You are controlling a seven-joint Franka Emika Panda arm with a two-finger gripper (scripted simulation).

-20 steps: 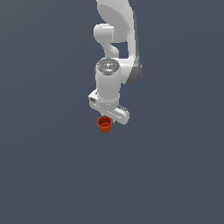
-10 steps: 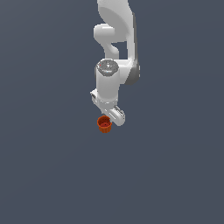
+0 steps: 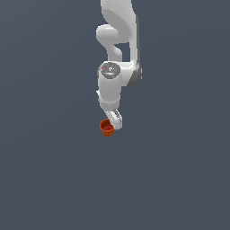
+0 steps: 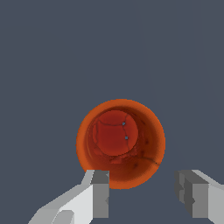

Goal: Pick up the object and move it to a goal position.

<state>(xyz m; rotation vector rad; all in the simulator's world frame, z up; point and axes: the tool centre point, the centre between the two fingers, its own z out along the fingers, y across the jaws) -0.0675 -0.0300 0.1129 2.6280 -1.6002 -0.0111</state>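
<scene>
Surface: plain dark grey-blue floor, flat, unmarked; no walls, furniture or goal marker visible in either view.

Arm: white robot arm, hanging from above, wrist pointed down.

Claw: gripper, fingers spread wide, holding nothing; cup lies off the gap between them, overlapping one finger in the wrist view.

Cup: small orange-red cup, upright, hollow facing up, on the floor just beside the claw tip.

Risk: closing from here likely catches only the rim, tipping or knocking the cup away; claw probably needs centring first.
</scene>
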